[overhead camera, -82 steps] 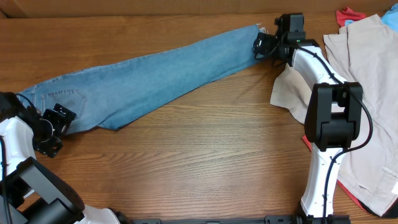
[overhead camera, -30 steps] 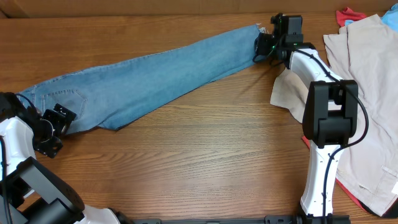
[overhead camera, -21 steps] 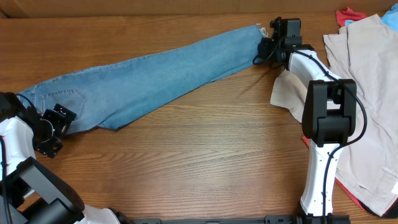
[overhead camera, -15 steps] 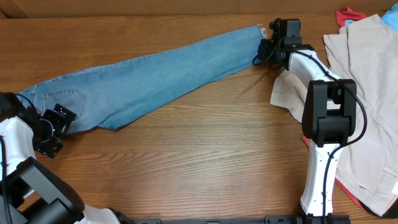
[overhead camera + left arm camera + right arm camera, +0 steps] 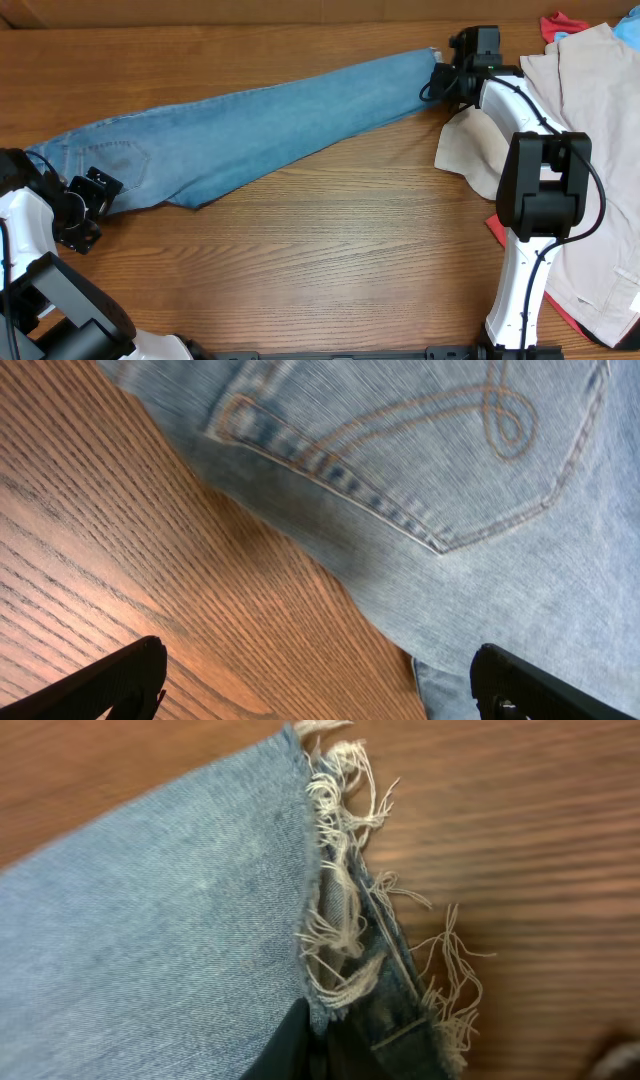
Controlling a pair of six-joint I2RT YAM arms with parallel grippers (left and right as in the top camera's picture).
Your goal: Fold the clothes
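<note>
At 9 o'clock the left pincer (image 5: pixel 90 210) sits low over the counter (image 5: pixel 330 260), jaws spread wide, holding nothing. The jeans (image 5: pixel 250 125) edge and a stitched back pocket (image 5: pixel 400 460) lie just ahead of its tips. The jeans lie flat, running from 9 o'clock up to 1 o'clock. Bare wood is open from 4 to 8 o'clock. The right arm is stretched toward 1 o'clock. There the right pincer (image 5: pixel 440 80) looks clamped on the frayed hem (image 5: pixel 340 920), its fingers mostly cut off at the wrist view's bottom edge. A beige garment (image 5: pixel 590 120) crowds 3 o'clock, partly off frame. A red cloth (image 5: pixel 560 22) peeks out past it.
</note>
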